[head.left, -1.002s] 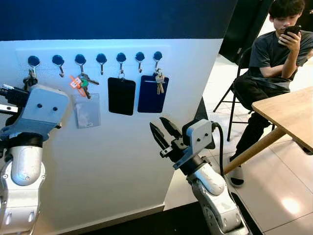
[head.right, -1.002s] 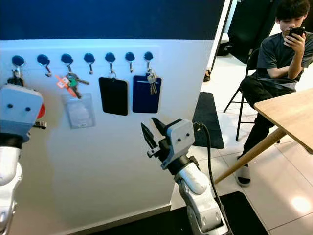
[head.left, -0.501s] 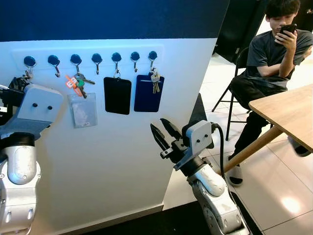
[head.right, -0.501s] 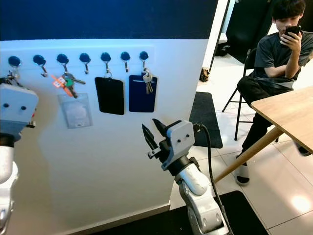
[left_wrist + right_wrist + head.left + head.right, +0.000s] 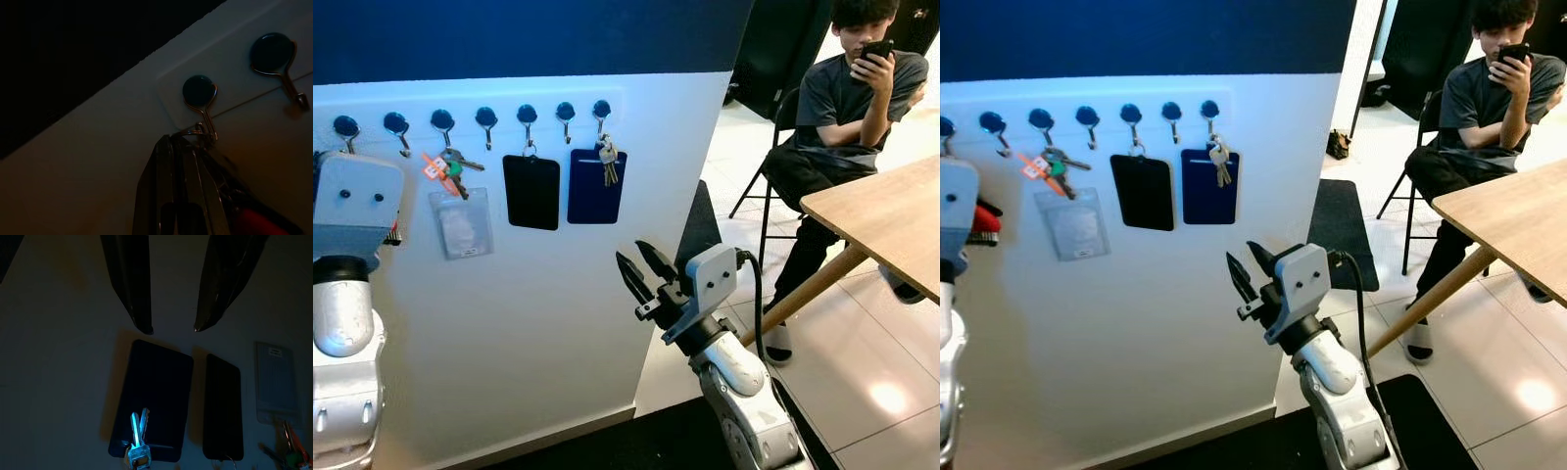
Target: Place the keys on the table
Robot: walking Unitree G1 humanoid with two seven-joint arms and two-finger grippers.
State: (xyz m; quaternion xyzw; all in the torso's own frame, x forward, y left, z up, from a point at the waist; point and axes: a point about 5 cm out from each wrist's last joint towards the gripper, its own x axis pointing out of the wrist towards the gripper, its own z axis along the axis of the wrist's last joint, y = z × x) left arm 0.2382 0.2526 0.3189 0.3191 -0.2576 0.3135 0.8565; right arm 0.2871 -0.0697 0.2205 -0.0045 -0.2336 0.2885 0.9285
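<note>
Nearest the camera, low and centre: right pincer [image 5: 631, 253] raised on its silver arm, two black fingers [image 5: 132, 289] spread apart, gripping nothing, pointed at a white wall [image 5: 538, 313].

Off to that pincer's left, up at the end of a row of blue hooks [image 5: 480, 117]: left pincer [image 5: 168, 139], fingers pressed together, tips just beside a metal ring [image 5: 193, 132] hanging on the leftmost hook [image 5: 199, 90]. Cannot tell whether actually clamped on the ring. Beside those fingers, a red fob [image 5: 984, 220].

On the wall above and beyond the right pincer, from its left across to directly above it:
- Tagged keys [image 5: 450, 168] with orange and green tags, on the third hook.
- Under them, a clear badge holder [image 5: 460, 223] with a pale card inside.
- A black card holder [image 5: 530, 192]; contents not visible.
- A blue card holder [image 5: 590, 186]; contents not visible.
- Silver keys [image 5: 607, 162] dangling over the blue holder's front, from the last hook.

To the right pincer's right, well apart: corner of a wooden table [image 5: 881, 215] with a slanted leg, none of the keys on it.

Farther back on that side: a dark mat [image 5: 1337, 230] on pale floor tiles, then a person [image 5: 842, 108] seated on a black folding chair [image 5: 773, 147], holding a phone [image 5: 876, 49] up.
</note>
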